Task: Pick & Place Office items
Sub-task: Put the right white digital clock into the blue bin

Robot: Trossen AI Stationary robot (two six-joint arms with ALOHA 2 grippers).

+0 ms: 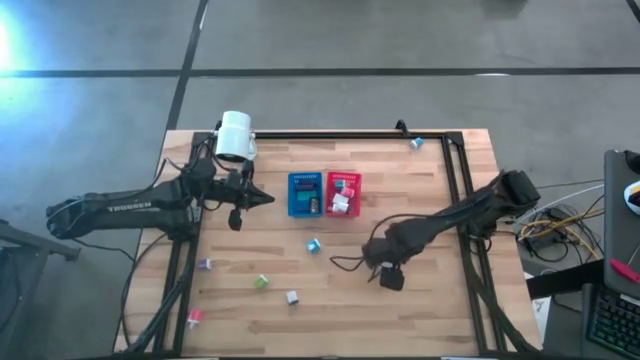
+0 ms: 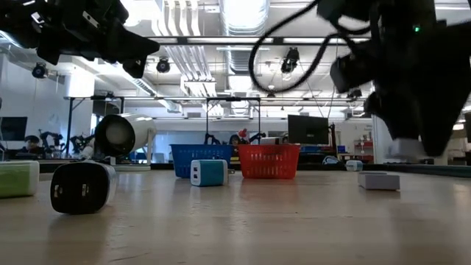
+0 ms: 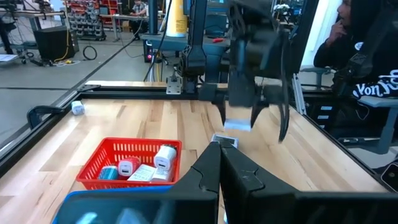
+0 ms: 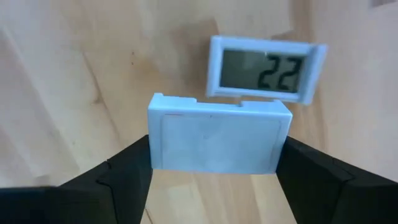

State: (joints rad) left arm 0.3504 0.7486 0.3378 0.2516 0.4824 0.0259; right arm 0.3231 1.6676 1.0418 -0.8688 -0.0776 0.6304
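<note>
From overhead my right arm covers the white block (image 4: 219, 140) between its fingers, and I see that block in both wrist views. The blue bin (image 3: 118, 208) is cut off by the left wrist picture's edge. The pieces along the worktop's near left edge (image 1: 260, 283) are too small for me to identify.
</note>
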